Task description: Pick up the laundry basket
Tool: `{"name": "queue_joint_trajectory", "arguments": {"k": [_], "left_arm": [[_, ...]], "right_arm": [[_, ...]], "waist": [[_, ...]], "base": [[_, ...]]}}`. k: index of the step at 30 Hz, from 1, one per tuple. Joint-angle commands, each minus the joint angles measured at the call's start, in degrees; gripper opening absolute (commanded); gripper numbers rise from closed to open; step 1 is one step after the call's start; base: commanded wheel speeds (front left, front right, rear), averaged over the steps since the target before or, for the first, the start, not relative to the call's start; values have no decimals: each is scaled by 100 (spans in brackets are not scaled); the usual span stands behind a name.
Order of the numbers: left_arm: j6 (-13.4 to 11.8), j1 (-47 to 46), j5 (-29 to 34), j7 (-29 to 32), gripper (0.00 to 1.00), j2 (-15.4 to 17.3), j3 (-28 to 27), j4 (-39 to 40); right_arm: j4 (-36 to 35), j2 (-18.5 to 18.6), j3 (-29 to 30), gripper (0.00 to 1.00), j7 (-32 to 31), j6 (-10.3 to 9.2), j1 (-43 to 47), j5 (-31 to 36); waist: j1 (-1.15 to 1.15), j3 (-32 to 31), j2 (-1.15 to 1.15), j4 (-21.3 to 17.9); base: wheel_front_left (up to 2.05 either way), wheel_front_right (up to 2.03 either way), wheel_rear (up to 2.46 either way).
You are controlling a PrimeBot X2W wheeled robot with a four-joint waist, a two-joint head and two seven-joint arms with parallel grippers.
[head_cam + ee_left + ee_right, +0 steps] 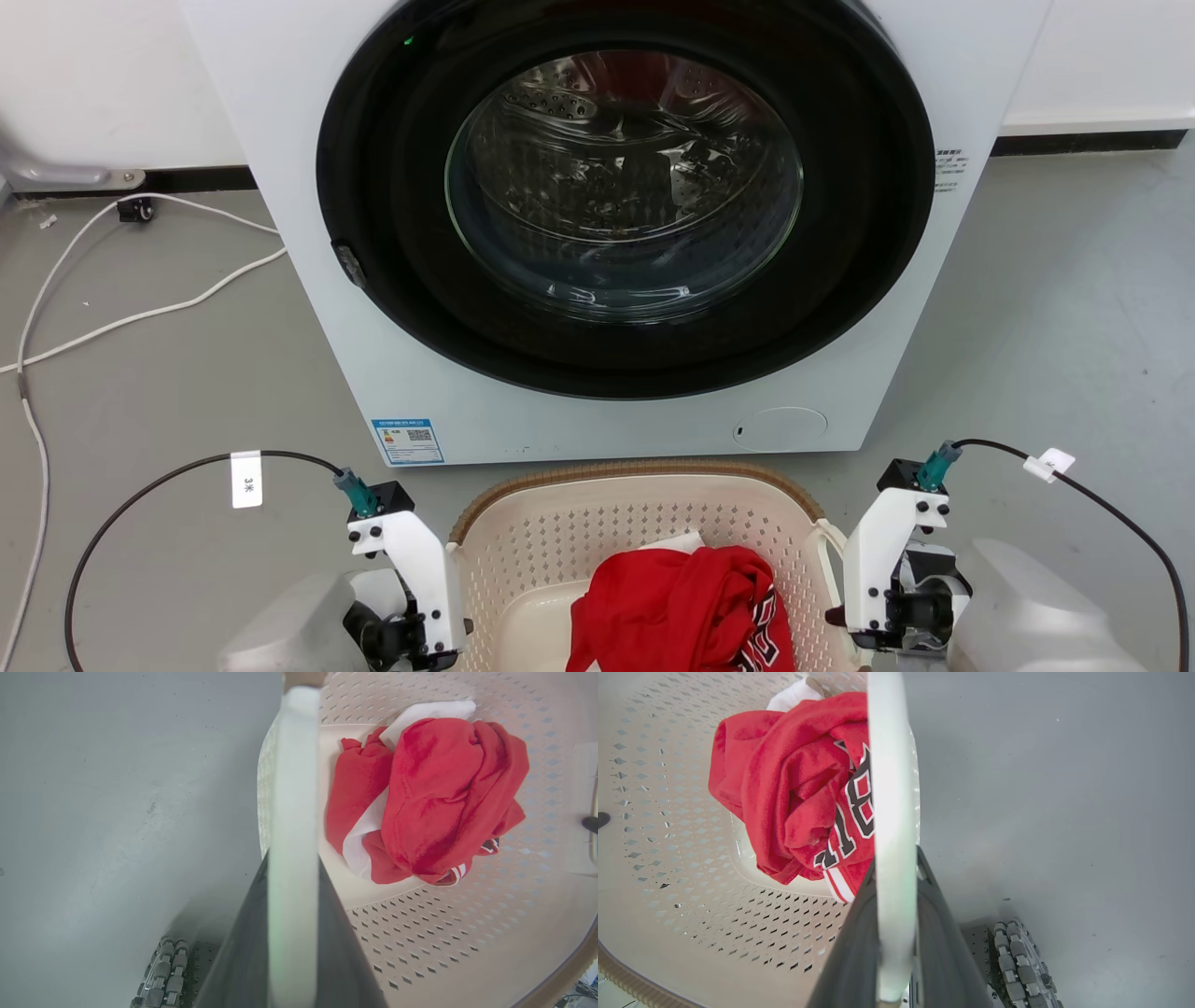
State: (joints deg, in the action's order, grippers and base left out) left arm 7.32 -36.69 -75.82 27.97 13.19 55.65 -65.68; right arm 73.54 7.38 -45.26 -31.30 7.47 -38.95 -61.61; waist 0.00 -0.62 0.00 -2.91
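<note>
We see each gripper, left gripper [293,933] and right gripper [896,933], apparently pinching a handle of the laundry basket [644,523]; uneven lifting could tip the red shirt [681,607] out.

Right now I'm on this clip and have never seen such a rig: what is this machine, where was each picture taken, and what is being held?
It is a wheeled robot with two arms. The top picture comes from its head camera, looking down at a grey floor and a closed washing machine. In front of it sits the laundry basket, cream plastic with a brown rim, holding a red jersey over something white.

The other two pictures come from cameras on the wrists. In each, two dark fingers straddle a white basket handle: the left gripper on the left handle, the right gripper on the right handle. Both look shut on the handles.

The pictures cannot settle whether the basket is lifted yet.
</note>
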Motion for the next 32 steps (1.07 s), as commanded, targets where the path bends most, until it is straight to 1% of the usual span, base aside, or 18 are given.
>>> {"name": "queue_joint_trajectory", "arguments": {"k": [1,32], "left_arm": [[27,-40,-12,-23,0,5,20,24],[27,-9,-165,-85,0,12,157,30]], "right_arm": [[-7,8,4,0,23,5,41,-66],[19,-10,-16,0,28,5,67,-130]], "waist": [[0,2,0,2],[0,6,0,2]], "base": [[0,0,0],[0,0,0]]}}
